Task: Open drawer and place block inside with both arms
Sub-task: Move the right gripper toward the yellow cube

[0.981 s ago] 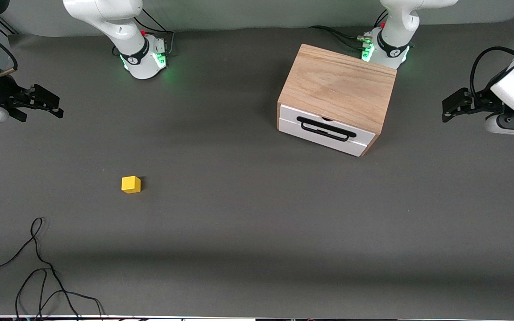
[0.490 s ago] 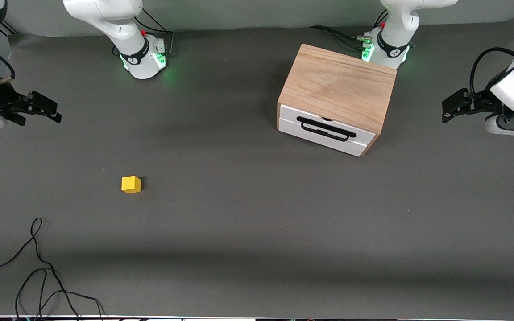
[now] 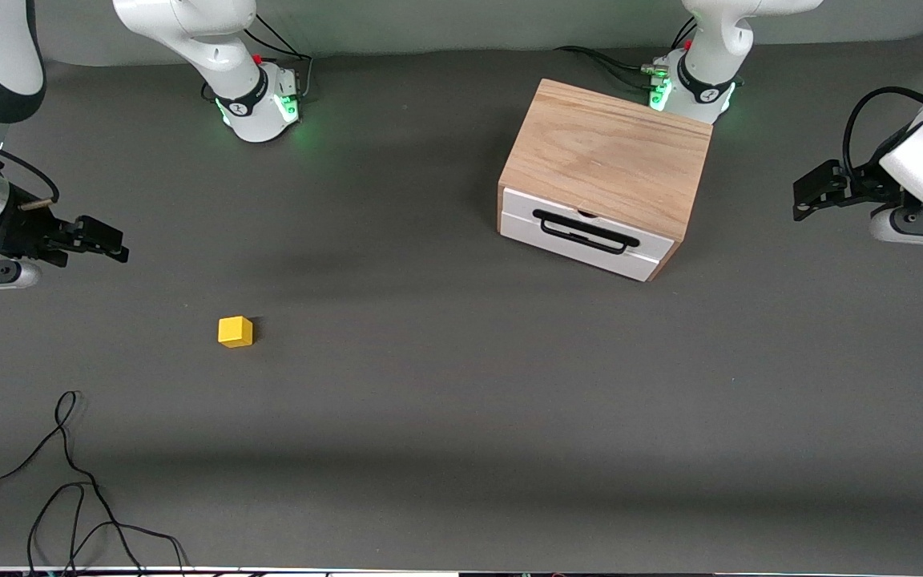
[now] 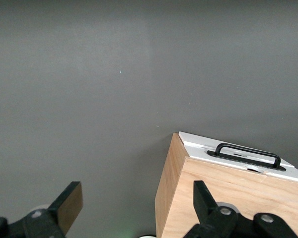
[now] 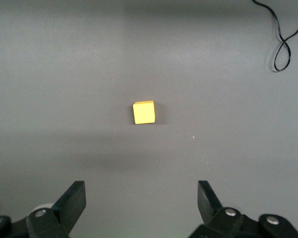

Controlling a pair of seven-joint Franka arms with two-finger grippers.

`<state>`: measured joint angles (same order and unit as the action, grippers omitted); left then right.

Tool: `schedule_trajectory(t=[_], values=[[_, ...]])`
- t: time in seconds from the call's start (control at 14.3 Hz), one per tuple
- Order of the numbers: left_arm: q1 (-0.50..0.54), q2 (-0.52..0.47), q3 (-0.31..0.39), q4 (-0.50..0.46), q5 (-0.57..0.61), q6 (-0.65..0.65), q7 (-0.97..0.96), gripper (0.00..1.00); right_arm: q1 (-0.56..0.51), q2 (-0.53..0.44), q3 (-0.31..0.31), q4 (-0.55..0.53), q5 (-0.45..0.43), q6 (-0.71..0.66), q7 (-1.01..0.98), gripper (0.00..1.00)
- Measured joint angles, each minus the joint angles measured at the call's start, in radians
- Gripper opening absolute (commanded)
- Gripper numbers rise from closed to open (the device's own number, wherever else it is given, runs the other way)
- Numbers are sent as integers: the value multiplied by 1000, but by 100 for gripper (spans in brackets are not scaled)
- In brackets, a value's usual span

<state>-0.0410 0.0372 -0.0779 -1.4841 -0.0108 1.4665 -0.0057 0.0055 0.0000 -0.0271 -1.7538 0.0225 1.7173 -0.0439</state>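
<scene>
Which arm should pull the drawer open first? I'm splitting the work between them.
Probably the left. Its open left gripper hangs at the box's end of the table, with the shut drawer and its handle in its wrist view. The open right gripper faces the block.

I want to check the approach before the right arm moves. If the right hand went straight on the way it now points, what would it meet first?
Probably the yellow block: in the right wrist view it lies ahead, centred between the open fingers of the right hand, with only bare table in between. Depth is unclear, so it might pass above the block.

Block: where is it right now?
The block sits on the table toward the right arm's end, nearer the front camera than the closed drawer, ahead of the open right pincer.
</scene>
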Motion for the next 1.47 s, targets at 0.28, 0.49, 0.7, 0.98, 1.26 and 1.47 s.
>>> schedule_trajectory(t=[0.28,0.49,0.7,0.98,1.26,1.47], values=[[0,1,0,0,0,0,0,99,3,29,3,0,0,36,0,100],[0,1,0,0,0,0,0,99,3,41,7,0,0,47,0,100],[0,1,0,0,0,0,0,99,3,44,7,0,0,47,0,100],[0,1,0,0,0,0,0,99,3,45,7,0,0,47,0,100],[0,1,1,0,0,0,0,99,3,45,7,0,0,48,0,100],[0,1,1,0,0,0,0,99,3,45,7,1,0,49,0,100]])
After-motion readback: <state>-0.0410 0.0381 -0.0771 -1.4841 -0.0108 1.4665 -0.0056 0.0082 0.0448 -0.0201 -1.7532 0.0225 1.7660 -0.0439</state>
